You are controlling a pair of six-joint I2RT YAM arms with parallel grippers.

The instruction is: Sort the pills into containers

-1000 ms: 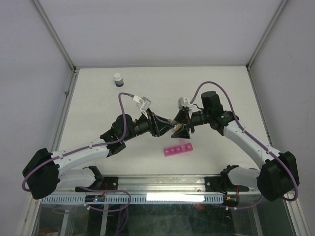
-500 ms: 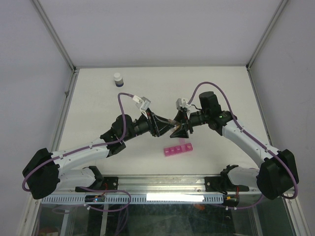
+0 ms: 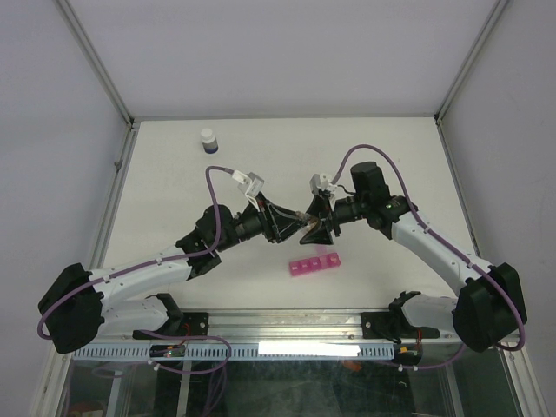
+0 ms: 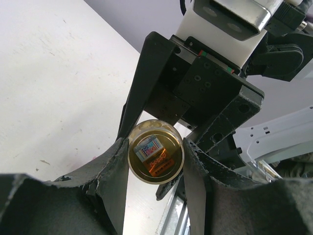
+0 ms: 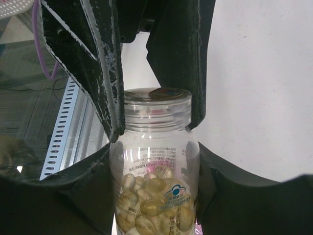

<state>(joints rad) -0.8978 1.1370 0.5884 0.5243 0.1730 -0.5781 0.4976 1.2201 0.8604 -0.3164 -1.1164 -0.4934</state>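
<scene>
Pill bottle (image 5: 154, 166): right tool (image 5: 154, 152) clasps its body, left tool (image 4: 155, 155) pinches its cap (image 5: 156, 100).

Bottle (image 5: 154, 147): between my right fingers (image 5: 73, 196), above mid-table (image 3: 174, 174).
Lid (image 5: 156, 98): on the bottle, between my left fingers (image 5: 98, 63).
Pills (image 5: 146, 196): in the bottle.
Pillbox (image 3: 316, 263): on the table, just before the bottle.
Small bottle (image 3: 208, 139): far-left corner, well apart.

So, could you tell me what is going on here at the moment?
Both arms hold a clear pill bottle above the table: the right gripper grips its body, the left gripper is clamped on its lid, not yet off. The pink pill box lies on the table below.
</scene>
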